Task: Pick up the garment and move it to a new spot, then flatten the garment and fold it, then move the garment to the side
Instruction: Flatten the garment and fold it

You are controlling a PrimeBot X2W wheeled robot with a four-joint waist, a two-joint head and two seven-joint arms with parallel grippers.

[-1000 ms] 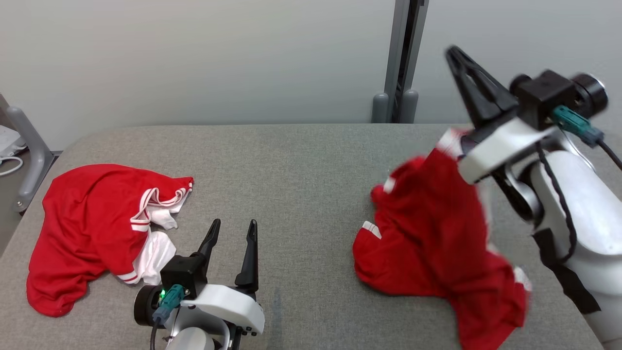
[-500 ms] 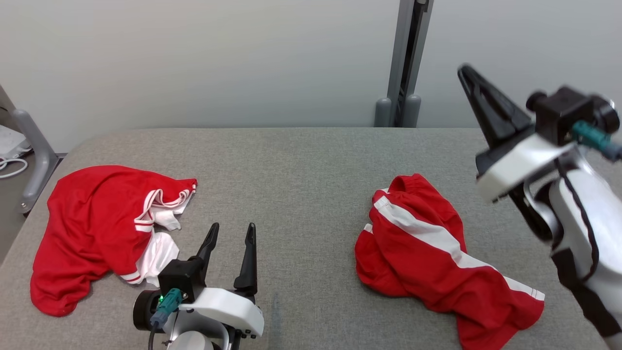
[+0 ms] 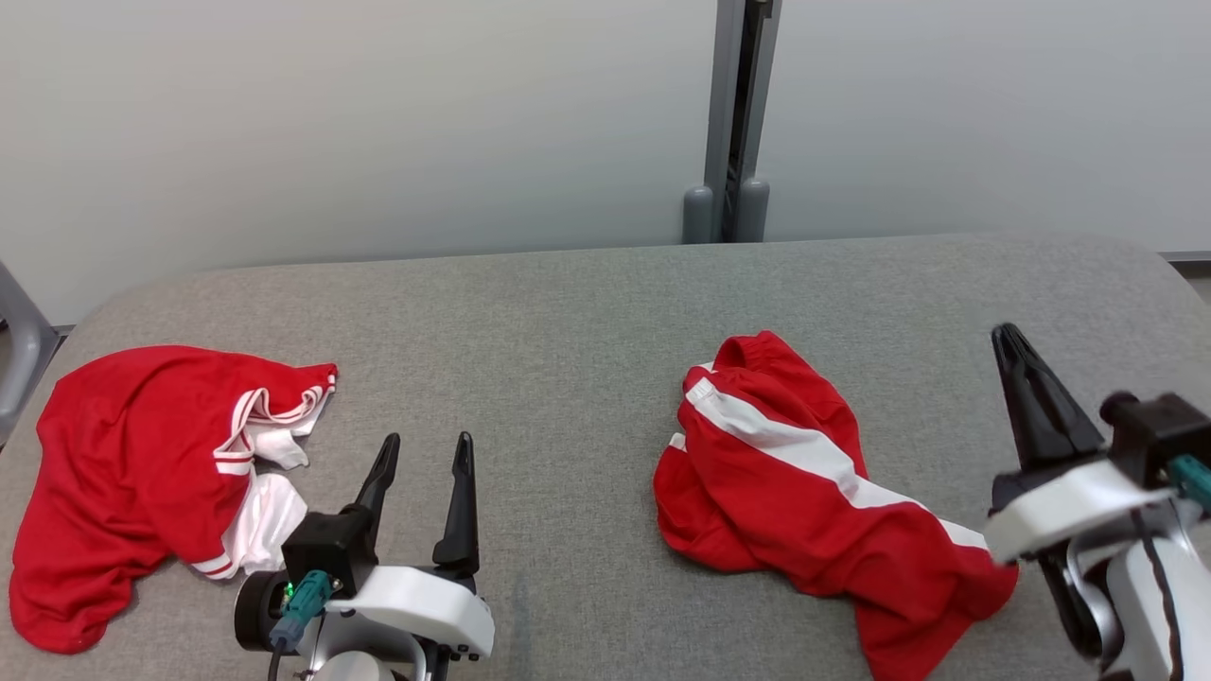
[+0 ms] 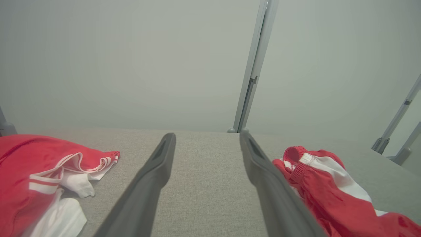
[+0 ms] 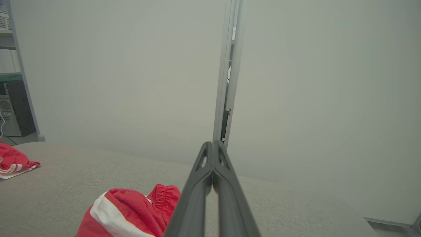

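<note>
Holds the right gripper [image 3: 1010,342] pressed together, pinching nothing. Holds the left gripper [image 3: 426,443] spread wide and empty. Finds the red shorts [image 3: 804,473] crumpled on the grey table [image 3: 568,312], just left of the right gripper and well right of the left one. Leaves a second red garment [image 3: 123,473] lying just left of the left gripper. Expect light, limp cloth, likely to sag and bunch when lifted. Best to pinch the gathered waistband [image 3: 752,352], at the end away from the right wrist, probably thicker and firmer there.
</note>
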